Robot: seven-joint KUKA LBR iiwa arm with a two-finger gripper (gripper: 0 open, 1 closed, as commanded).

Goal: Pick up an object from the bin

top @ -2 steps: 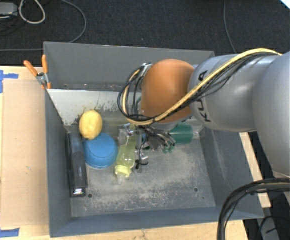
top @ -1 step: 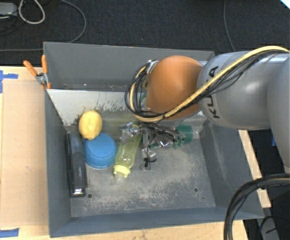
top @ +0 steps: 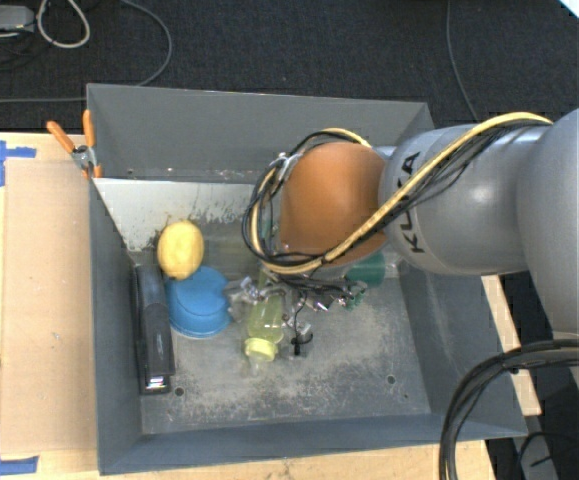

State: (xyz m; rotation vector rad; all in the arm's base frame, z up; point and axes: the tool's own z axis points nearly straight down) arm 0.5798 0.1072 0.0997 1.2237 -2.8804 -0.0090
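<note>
My gripper (top: 302,316) hangs low in the middle of the bin, mostly hidden under the arm's orange cover. Right beside it on the left lies a small pale yellow-green bottle (top: 262,327), its cap end pointing toward the bin's front. The bottle touches or nearly touches the gripper's dark metal parts. A blue round cup (top: 199,303) sits just left of the bottle. A teal object (top: 371,268) peeks out from under the arm on the right.
A yellow lemon-shaped thing (top: 180,249) rests against the back edge of the blue cup. A long black stapler-like tool (top: 152,330) lies along the left wall. The bin floor toward the front and front right is bare grey metal.
</note>
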